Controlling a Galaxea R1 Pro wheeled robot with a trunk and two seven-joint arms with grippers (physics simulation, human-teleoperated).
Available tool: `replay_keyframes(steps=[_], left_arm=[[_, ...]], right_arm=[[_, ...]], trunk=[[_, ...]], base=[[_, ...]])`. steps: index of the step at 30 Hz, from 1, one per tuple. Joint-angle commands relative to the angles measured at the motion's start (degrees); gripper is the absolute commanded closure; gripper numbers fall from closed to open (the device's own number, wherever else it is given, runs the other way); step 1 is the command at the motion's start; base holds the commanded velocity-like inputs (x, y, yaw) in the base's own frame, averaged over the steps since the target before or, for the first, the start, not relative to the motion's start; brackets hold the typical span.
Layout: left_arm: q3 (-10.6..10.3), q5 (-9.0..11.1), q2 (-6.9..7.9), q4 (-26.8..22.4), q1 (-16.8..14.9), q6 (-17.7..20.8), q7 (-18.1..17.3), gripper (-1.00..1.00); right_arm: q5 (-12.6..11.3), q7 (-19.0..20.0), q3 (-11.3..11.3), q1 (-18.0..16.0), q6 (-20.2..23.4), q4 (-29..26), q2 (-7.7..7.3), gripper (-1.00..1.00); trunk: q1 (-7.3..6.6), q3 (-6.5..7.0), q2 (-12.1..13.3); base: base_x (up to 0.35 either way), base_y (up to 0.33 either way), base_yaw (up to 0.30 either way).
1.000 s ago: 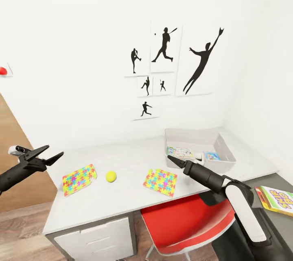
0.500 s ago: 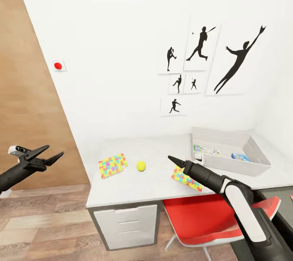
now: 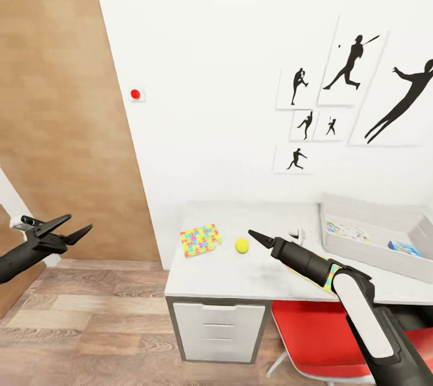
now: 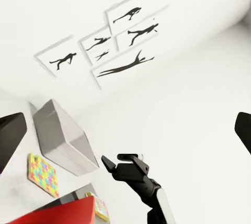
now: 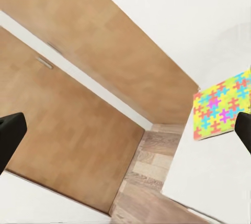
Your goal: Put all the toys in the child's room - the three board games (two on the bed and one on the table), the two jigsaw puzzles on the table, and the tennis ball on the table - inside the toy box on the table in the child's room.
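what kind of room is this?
Likely a child's bedroom or study corner: baseball silhouette prints on the wall, a desk holding a jigsaw puzzle, a tennis ball and a toy box, with a red chair tucked under it.

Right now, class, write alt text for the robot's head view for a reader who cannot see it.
A grey-topped table against a white wall holds a jigsaw puzzle, a tennis ball and a toy box; the right tool hangs above it, the left tool over wooden floor.

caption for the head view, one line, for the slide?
Both open end effectors, left and right, empty, only the right over desk with jigsaw puzzle, tennis ball, toy box.
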Motion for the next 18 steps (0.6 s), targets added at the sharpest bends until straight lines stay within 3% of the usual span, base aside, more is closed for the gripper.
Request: replay_keyframes(steps=[1,9,14,18], left_arm=[[-0.1,0.1,0.07,0.0,-0.1,0.6,-0.1,-1.0],[-0.1,0.2,0.17,0.0,-0.1,0.6,0.0,-1.0],[-0.1,0.2,0.14,0.0,-0.1,0.6,0.2,-1.0],[-0.1,0.2,0.17,0.0,-0.1,0.6,0.2,-1.0]], right_arm=[[0.0,0.1,0.0,0.0,0.2,0.0,-0.02,-1.0],[-0.1,0.0,0.0,0.0,0.2,0.0,0.0,-1.0],[0.0,-0.1,0.0,0.0,0.1,0.0,-0.06,-1.0],[0.0,-0.2,-0.1,0.0,0.1,0.0,-0.08,-1.0]], trunk=[[0.04,-0.15,-0.1],[0.04,-0.36,-0.1],[0.04,-0.48,-0.1],[0.04,-0.51,-0.1]], base=[[0.016,0.072,0.276],[0.118,0.139,0.276],[0.272,0.098,0.26],[0.32,0.018,0.081]])
